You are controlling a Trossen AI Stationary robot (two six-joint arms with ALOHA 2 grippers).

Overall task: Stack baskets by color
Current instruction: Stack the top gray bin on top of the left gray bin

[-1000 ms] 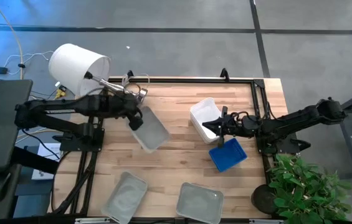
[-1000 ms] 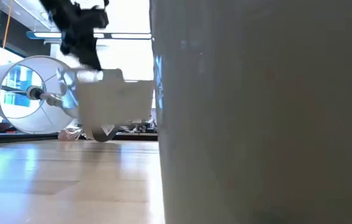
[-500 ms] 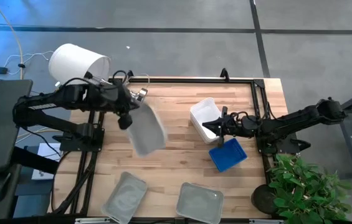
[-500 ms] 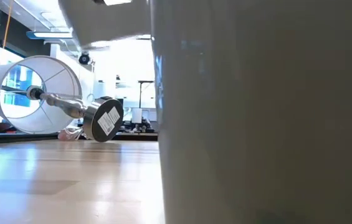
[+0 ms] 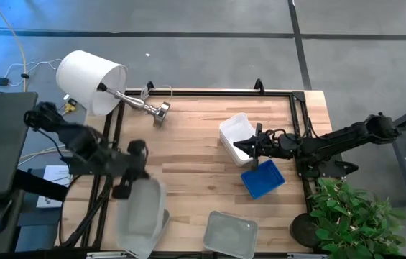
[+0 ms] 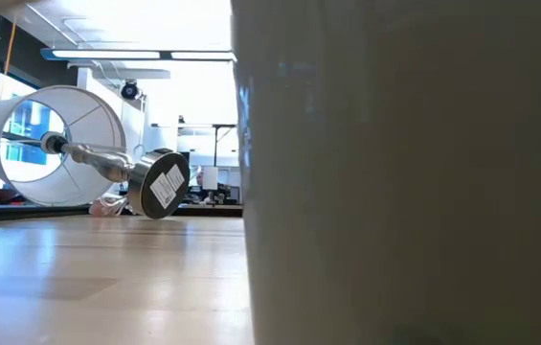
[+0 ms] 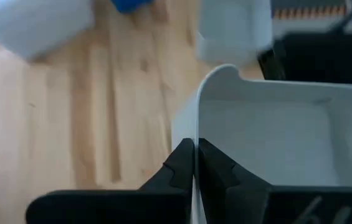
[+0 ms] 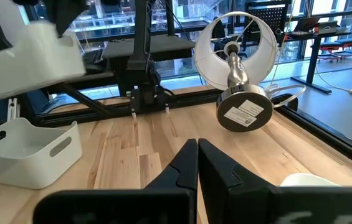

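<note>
My left gripper (image 5: 131, 183) is shut on a pale grey basket (image 5: 145, 210) and holds it in the air over the table's near left corner. A second grey basket (image 5: 132, 247) rests on the table under it, mostly hidden. A third grey basket (image 5: 230, 234) sits by the near edge. At the right stand a white basket (image 5: 236, 134) and a blue basket (image 5: 263, 180). My right gripper (image 5: 251, 149) hovers level over the white basket, shut, with nothing between its fingers (image 8: 196, 155). My left gripper pinches the grey basket's side wall just below the rim (image 7: 194, 134), one finger inside the basket and one outside. The fingers slant down from the table's left side. The basket is lifted clear of the table and reaches out beyond the fingers, its open side up.
A toppled lamp lies at the far left, its white shade (image 5: 88, 80) off the table's edge and its round foot (image 5: 161, 113) on the wood. A pale wall (image 6: 404, 172) close to the low camera blocks most of that view. Bare wood lies in the table's middle.
My left gripper has swung from beside the lamp's foot toward the table's near edge, rising and turning as it went. The grey basket has gone with it, lifted clear, and now hangs over the grey basket at the near left.
</note>
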